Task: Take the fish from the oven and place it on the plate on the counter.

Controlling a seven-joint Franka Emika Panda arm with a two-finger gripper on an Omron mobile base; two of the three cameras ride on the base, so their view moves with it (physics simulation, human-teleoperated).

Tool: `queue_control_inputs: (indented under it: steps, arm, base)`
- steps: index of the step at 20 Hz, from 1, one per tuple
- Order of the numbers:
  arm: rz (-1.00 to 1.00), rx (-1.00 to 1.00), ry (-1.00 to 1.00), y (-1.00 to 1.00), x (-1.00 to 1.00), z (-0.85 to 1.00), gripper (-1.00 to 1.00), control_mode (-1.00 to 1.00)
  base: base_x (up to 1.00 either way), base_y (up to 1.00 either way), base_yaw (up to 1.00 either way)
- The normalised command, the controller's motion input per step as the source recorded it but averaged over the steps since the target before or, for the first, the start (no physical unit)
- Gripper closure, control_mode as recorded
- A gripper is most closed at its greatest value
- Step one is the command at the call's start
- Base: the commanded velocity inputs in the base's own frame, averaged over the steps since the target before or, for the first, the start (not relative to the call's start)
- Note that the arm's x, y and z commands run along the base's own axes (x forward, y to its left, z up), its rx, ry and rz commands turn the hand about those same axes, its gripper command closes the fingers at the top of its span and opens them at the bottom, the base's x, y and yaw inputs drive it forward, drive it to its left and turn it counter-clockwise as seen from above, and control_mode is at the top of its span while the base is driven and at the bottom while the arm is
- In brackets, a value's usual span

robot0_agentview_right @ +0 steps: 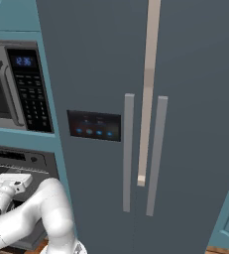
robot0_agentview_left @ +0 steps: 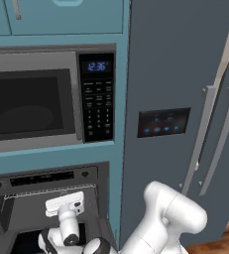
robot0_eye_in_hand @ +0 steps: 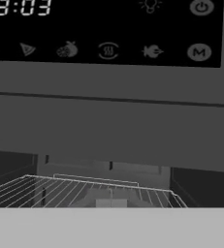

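The oven [robot0_agentview_left: 41,177] stands open below the microwave, and its dark door [robot0_agentview_left: 2,242] hangs down towards me. My gripper [robot0_agentview_left: 65,202] [robot0_agentview_right: 13,181] is at the oven's mouth and points into the cavity, level with the wire rack [robot0_agentview_left: 46,191]. The white hand hides its fingers, which are shut. In the hand view the oven's black control panel [robot0_eye_in_hand: 108,48] with lit icons is above and the wire rack [robot0_eye_in_hand: 84,186] below, bare where it shows. The fish, the plate and the counter are out of view.
A microwave [robot0_agentview_left: 36,101] with a keypad and blue clock sits directly above the oven. To the right stands a tall grey fridge [robot0_agentview_left: 185,74] with two bar handles [robot0_agentview_right: 128,149] and a dispenser panel [robot0_agentview_right: 94,125]. Wood floor [robot0_agentview_left: 227,238] shows at the lower right.
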Motion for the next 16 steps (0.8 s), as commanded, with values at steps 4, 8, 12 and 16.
queue_control_inputs:
  steps: [4, 8, 12, 16]
  arm:
    - [-0.02, 0.0, -0.2, 0.0, 0.02, -0.36, 1.0, -1.0]
    - [-0.05, 0.0, -0.21, 0.0, 0.0, -0.24, 1.0, -1.0]
    - [-0.05, 0.0, -0.15, 0.0, 0.0, -0.1, 1.0, -1.0]
    - [-0.05, 0.0, -0.15, 0.0, 0.0, -0.25, 1.0, -1.0]
  base:
    - [0.0, 0.0, 0.0]
    - [0.0, 0.0, 0.0]
    - [0.0, 0.0, 0.0]
    - [0.0, 0.0, 0.0]
